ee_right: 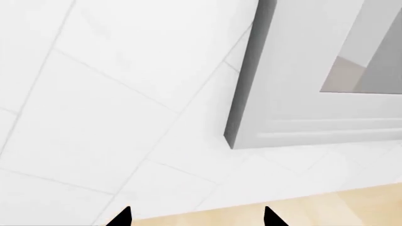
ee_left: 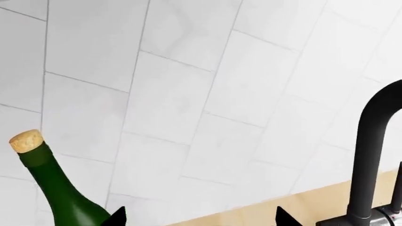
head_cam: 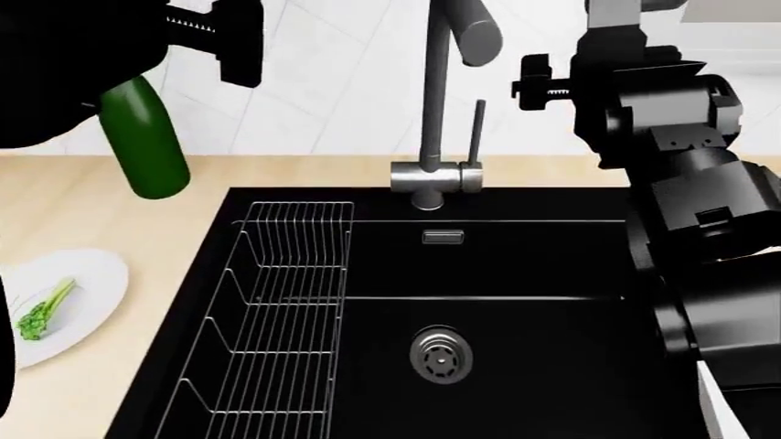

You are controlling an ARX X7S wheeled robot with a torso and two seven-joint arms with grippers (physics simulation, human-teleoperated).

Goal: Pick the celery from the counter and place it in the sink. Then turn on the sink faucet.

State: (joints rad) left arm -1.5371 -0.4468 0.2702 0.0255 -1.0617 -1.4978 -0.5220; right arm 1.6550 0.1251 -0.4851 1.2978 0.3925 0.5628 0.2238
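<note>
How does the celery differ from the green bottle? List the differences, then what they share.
The celery is tiny and lies flat; the green bottle is far larger and stands upright.
The celery rests on a white plate; the bottle stands on the counter itself, near the tiled wall.
The celery is bright, leafy green with a pale stem; the bottle is dark glossy green with a cork.
Both are green and sit left of the sink, untouched.

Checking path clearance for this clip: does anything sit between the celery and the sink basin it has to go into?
Yes, partly. The celery lies on a white plate on the counter, on the side of the sink where a wire rack stands inside the basin. It would have to be carried over the rack.
</note>
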